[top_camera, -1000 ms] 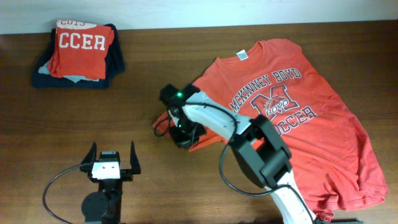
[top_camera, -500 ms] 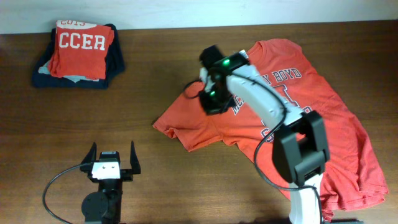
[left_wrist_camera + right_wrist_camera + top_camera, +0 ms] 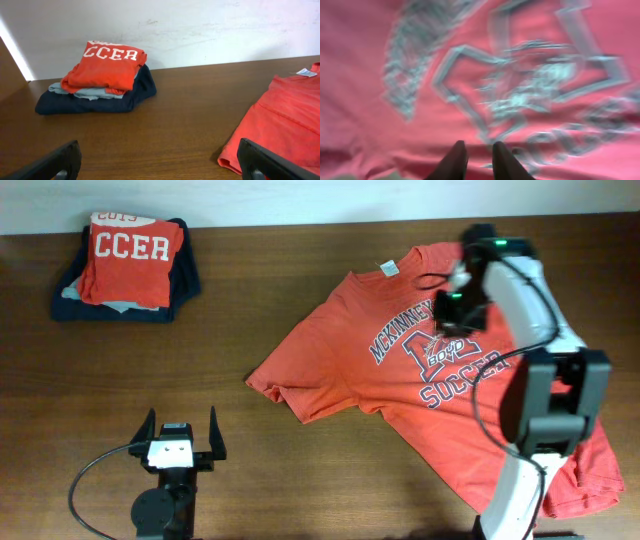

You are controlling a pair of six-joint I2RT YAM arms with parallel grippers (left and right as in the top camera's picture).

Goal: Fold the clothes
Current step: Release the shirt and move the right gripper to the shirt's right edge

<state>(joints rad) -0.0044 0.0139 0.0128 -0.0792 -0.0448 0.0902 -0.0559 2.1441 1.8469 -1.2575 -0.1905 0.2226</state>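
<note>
A brown wooden desk (image 3: 300, 300) stood against a white wall (image 3: 200, 30). An orange-red T-shirt (image 3: 380, 380) lay spread face up across the right half of the desk, its white neck tag (image 3: 387, 269) toward the wall and one sleeve reaching toward the middle. The right arm (image 3: 530, 290) hung over the navy-and-white chest print (image 3: 420, 350). In the blurred wrist view the right jaws were only slightly parted above the lettering and held nothing. The left arm (image 3: 165, 505) sat at the near left edge, well apart from the T-shirt; the left jaws were spread wide and empty. In the far left corner a folded red shirt (image 3: 130, 248) rested on a dark navy garment (image 3: 70, 305).
</note>
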